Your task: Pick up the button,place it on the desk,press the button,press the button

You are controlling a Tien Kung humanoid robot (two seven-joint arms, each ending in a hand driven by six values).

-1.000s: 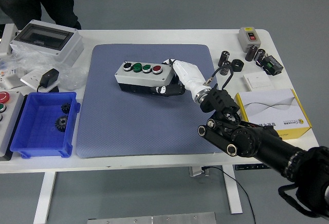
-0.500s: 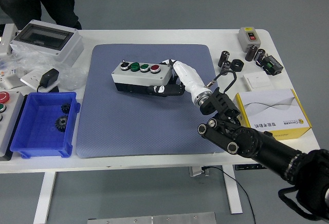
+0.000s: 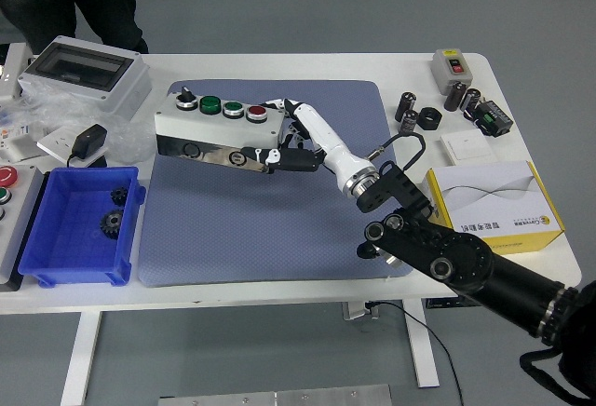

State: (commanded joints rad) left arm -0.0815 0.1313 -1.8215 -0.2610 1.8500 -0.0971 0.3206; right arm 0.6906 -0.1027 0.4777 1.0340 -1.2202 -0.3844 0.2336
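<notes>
The button box [image 3: 216, 129] is a white-topped, black-sided case with a black knob, a green, another green and a red button in a row. It is over the left part of the blue-grey mat [image 3: 270, 210], tilted and lifted off it. My right hand [image 3: 284, 141] grasps its right end, with fingers [image 3: 265, 158] along the front side. The right arm reaches in from the lower right. The left arm is out of view.
A blue bin [image 3: 79, 229] with black gears stands at the left. A grey enclosure [image 3: 84, 75] and a black adapter [image 3: 88, 141] lie at the back left. A yellow-white box [image 3: 494, 206] and small parts lie at the right. A person [image 3: 70, 1] stands at the far left.
My right hand has carried the button box to the left and lifted it off the mat, tilting it. The arm has stretched further left.
</notes>
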